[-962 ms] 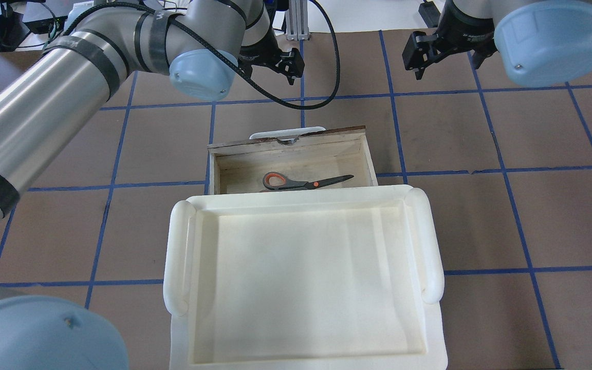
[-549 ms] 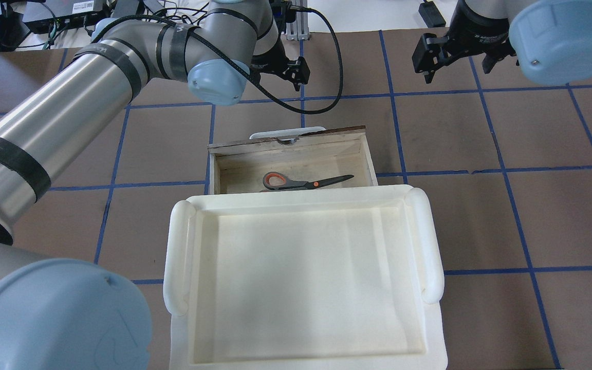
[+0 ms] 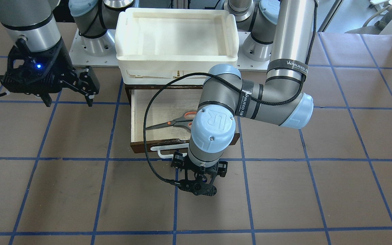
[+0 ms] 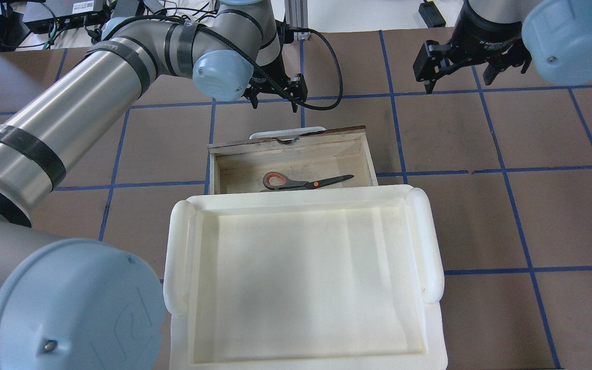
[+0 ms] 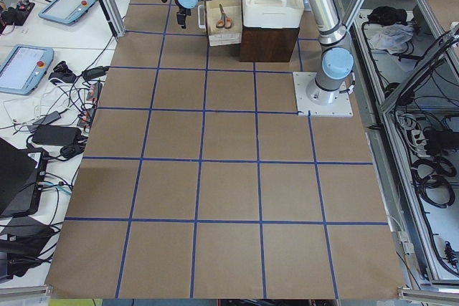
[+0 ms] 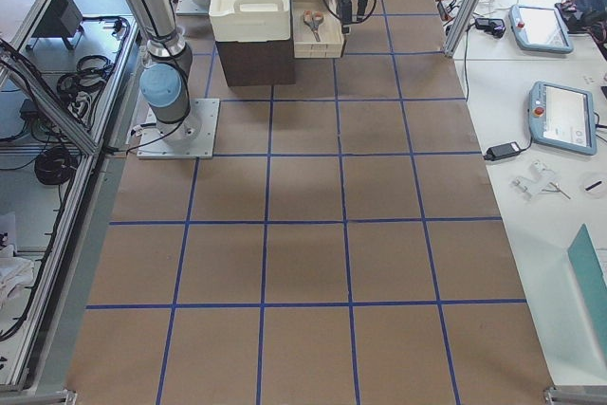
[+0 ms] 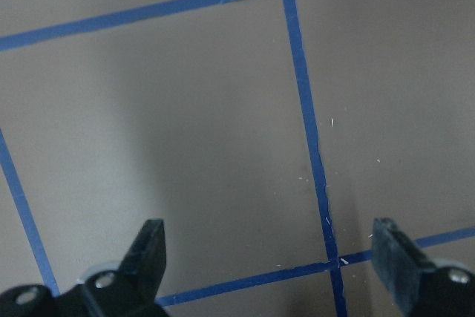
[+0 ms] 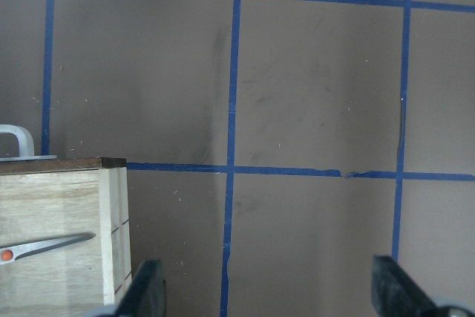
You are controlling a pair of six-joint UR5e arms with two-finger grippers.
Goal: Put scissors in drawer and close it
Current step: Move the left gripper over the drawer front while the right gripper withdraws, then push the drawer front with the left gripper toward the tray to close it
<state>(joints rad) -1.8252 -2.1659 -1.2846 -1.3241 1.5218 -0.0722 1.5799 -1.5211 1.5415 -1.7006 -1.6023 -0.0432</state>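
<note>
Scissors [image 4: 303, 182] are gripped by neither arm. They are seen lying flat on the floor of the drawer [image 4: 291, 143], with blades toward 3 o'clock and handle loops toward 9 o'clock in the overhead view.

Fingers of the left gripper [image 4: 274, 105] are spread wide with nothing held between them. Only bare table [image 4: 481, 216] and blue tape lines [image 7: 306, 109] are framed by them in the left wrist view. This gripper is held pointing down at 12 o'clock of the drawer, just beyond the white bar handle [image 4: 285, 134] and apart from it.

Fingers of the right gripper [image 4: 458, 85] are likewise spread wide and empty. It is held at about 2 o'clock of the drawer, well apart.

Drawer is noted pulled out, with its pale interior exposed. Its 6 o'clock part is overlapped by a white tray [image 4: 432, 246], which is set on top of a dark cabinet [image 5: 269, 44].
</note>
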